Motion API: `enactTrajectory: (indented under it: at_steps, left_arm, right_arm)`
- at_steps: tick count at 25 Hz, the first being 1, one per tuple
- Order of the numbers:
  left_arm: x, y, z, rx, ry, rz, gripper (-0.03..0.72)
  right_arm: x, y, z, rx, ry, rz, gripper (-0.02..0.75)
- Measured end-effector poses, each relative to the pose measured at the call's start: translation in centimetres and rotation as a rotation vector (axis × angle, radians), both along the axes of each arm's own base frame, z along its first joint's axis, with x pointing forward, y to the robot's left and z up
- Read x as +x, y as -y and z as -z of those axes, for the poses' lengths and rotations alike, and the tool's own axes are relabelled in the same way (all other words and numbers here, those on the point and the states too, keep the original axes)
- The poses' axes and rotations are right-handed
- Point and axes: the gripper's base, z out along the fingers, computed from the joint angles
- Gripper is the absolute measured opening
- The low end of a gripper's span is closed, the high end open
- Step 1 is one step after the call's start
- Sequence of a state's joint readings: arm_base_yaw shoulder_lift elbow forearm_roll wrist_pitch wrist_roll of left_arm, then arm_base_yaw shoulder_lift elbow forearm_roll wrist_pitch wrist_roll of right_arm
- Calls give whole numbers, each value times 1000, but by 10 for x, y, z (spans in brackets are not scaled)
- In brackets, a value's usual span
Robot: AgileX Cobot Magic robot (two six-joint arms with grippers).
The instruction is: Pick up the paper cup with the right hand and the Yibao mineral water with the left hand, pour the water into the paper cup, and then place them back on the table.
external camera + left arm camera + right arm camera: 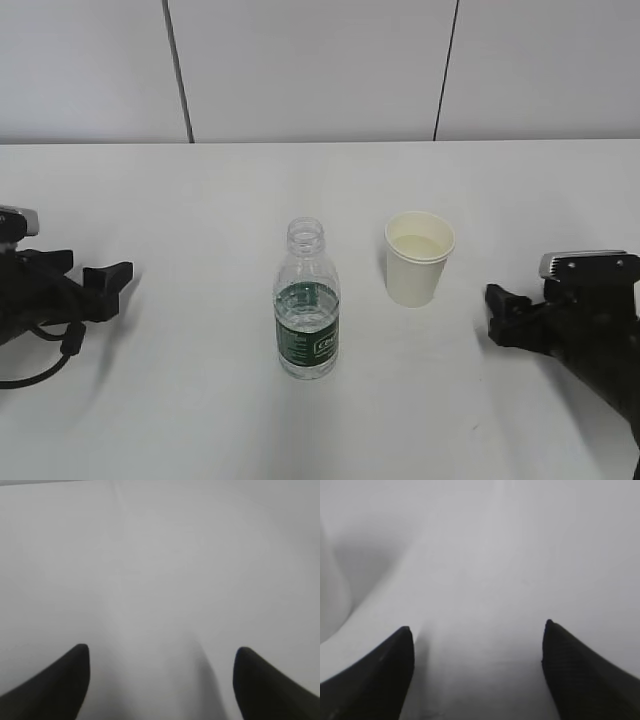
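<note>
Both arms lie low at the edges of the white surface [200,420]. The left pincer [108,285] sits far left, pointing inward, spread wide with nothing between its fingers [50,690]. The right pincer [497,315] mirrors it on the far right, also spread and empty. Between them the bottle [307,300] stands upright, uncapped, partly filled; the paper cup [418,258] stands upright just to its right, apart from it, with liquid inside.

White table [200,200] bears bottle [307,310] (uncapped) and paper cup [418,262].
</note>
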State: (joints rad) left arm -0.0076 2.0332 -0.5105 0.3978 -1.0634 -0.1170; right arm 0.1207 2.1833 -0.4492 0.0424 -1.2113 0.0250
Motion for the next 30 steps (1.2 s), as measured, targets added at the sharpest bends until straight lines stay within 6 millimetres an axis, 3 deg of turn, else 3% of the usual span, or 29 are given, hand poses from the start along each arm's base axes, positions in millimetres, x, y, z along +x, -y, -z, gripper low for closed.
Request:
enactTrajectory:
  at_steps: [5, 10, 22, 26, 30]
  left_arm:
    - [2, -5, 0, 18, 9, -54, 533]
    - [1, -9, 4, 37, -43, -92, 532]
    - [4, -13, 9, 79, -128, -132, 515]
    - [4, -15, 5, 94, -165, -145, 505]
    - [12, -20, -11, 137, -267, -180, 501]
  right_arm:
    - [2, 28, -1, 39, 6, 108, 610]
    - [9, 42, -3, 54, 23, 108, 601]
    - [29, 40, -6, 42, -34, 34, 596]
    - [29, 39, -14, 28, -81, 21, 596]
    - [26, 39, -27, 9, -150, 12, 596]
